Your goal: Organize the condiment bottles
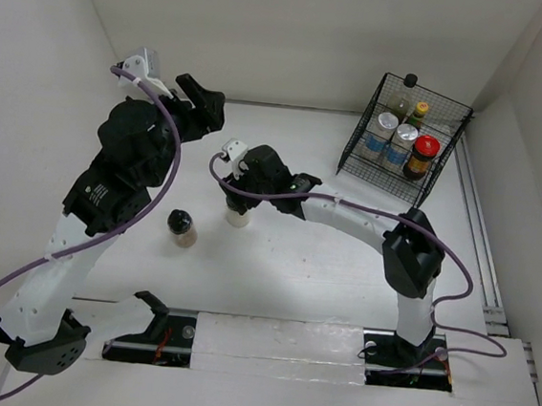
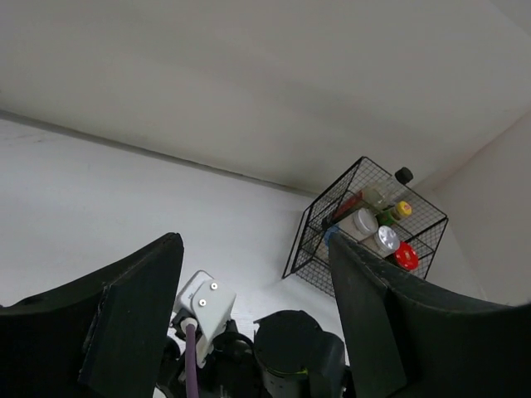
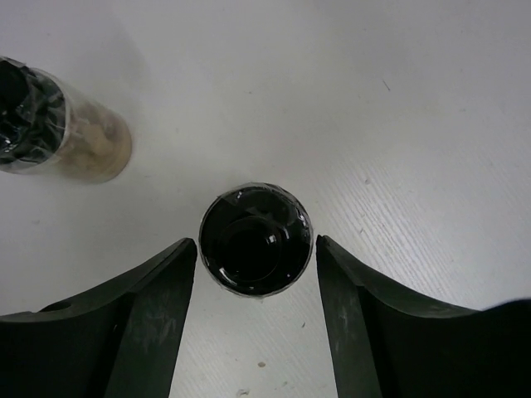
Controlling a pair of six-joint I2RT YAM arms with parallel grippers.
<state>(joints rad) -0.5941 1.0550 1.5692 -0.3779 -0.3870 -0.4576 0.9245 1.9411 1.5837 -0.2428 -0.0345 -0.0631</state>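
Observation:
A beige jar with a black cap (image 3: 255,224) stands upright on the table, seen from straight above. My right gripper (image 3: 255,242) is open around it, one finger on each side of the cap with a thin gap at both. In the top view only this jar's pale base (image 1: 239,219) shows under the right wrist. A second black-capped beige jar (image 1: 183,228) (image 3: 58,137) stands apart to the left. My left gripper (image 2: 253,245) (image 1: 204,103) hangs high at the back left, open and empty.
A black wire basket (image 1: 356,163) at the back right holds a tall black-capped bottle (image 1: 409,82), a yellow-capped bottle (image 1: 419,112), two silver-lidded jars (image 1: 385,123) and a red-lidded jar (image 1: 425,146). White walls close in the back and both sides.

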